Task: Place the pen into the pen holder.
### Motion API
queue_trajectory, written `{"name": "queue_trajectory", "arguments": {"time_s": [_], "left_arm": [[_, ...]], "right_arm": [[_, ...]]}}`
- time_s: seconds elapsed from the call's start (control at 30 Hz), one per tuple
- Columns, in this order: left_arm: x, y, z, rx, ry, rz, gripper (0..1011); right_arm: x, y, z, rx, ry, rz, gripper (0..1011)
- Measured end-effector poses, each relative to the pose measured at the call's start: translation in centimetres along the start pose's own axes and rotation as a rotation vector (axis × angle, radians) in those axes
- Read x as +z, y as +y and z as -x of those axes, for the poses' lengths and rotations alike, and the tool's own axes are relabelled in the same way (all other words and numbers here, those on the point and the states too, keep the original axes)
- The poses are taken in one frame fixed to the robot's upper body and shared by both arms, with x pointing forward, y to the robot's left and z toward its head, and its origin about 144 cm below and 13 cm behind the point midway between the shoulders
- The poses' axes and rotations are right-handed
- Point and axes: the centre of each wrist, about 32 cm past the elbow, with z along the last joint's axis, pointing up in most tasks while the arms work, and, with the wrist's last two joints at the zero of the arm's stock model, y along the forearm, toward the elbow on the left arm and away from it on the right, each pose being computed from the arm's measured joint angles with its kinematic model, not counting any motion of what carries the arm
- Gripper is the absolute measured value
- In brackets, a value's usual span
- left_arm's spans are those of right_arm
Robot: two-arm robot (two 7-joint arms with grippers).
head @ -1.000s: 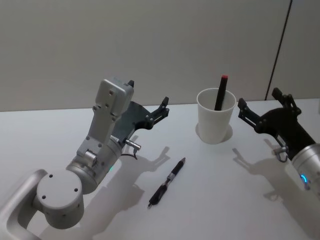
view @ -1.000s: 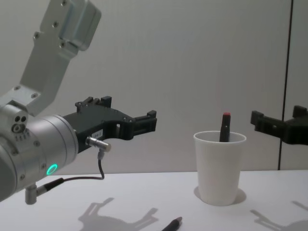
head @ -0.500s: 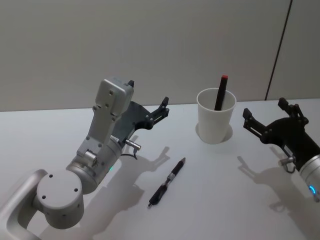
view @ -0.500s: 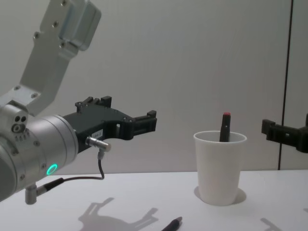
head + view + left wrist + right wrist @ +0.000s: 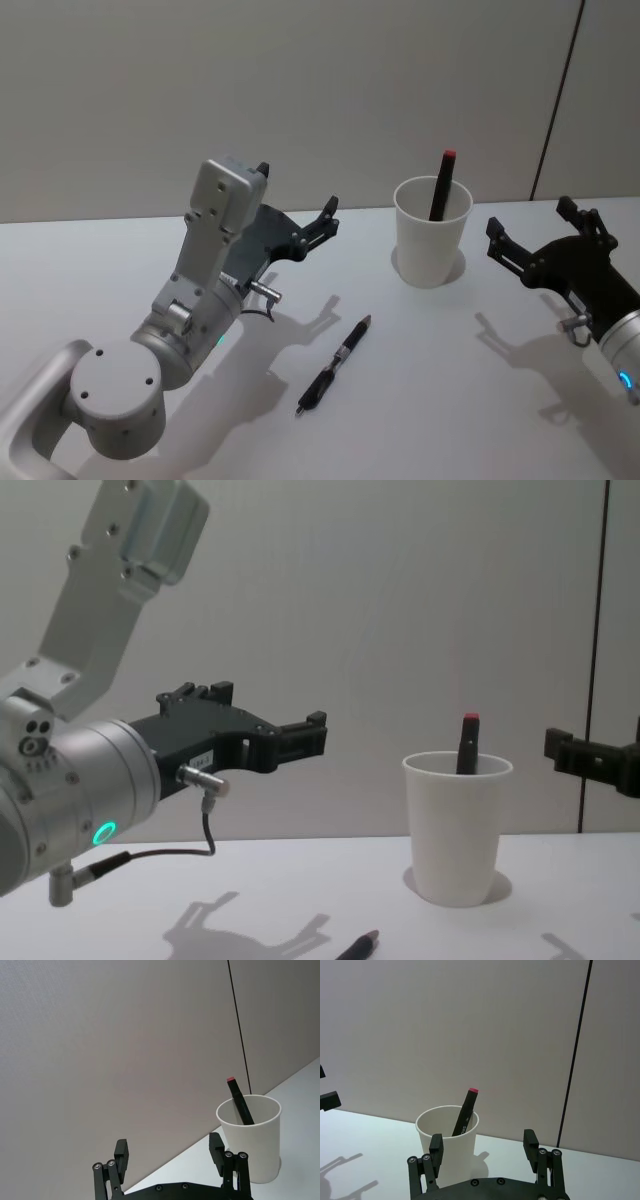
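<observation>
A black pen [image 5: 335, 365] lies flat on the white table, in front of the cup and a little to its left; its tip [image 5: 358, 947] shows low in the chest view. The pen holder [image 5: 432, 240] [image 5: 457, 830] [image 5: 252, 1140] [image 5: 447, 1152], a white paper cup, stands upright at the back. A black marker with a red cap [image 5: 441, 185] leans inside it. My left gripper [image 5: 297, 188] [image 5: 268, 710] [image 5: 169, 1145] hovers open and empty left of the cup, above the table. To the cup's right, my right gripper [image 5: 530, 217] [image 5: 483, 1140] [image 5: 600, 742] is open and empty, pointing at the cup.
The white table [image 5: 450, 400] runs back to a plain grey wall. A dark vertical seam [image 5: 556, 100] in the wall stands behind the right gripper. The left arm's big grey links [image 5: 215, 260] rise over the table's left half.
The right gripper drew back to the right, away from the cup, then stopped. The left arm, the pen and the cup stayed put.
</observation>
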Motion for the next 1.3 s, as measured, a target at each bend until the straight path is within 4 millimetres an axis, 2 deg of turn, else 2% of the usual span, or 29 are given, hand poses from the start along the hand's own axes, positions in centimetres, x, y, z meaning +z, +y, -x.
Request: {"name": "queue_trajectory", "arguments": {"time_s": [0.53,1.3], "left_arm": [[1.2,2.1,-0.4,-0.05,0.037,-0.066,1001],[2.6,6.0,-0.2,-0.136,0.149,-0.28,1001]], "right_arm": [[0.0,0.0,0.0,0.0,0.0,0.0,1002],[0.0,0.0,0.0,0.0,-0.001,0.0,1002]]}}
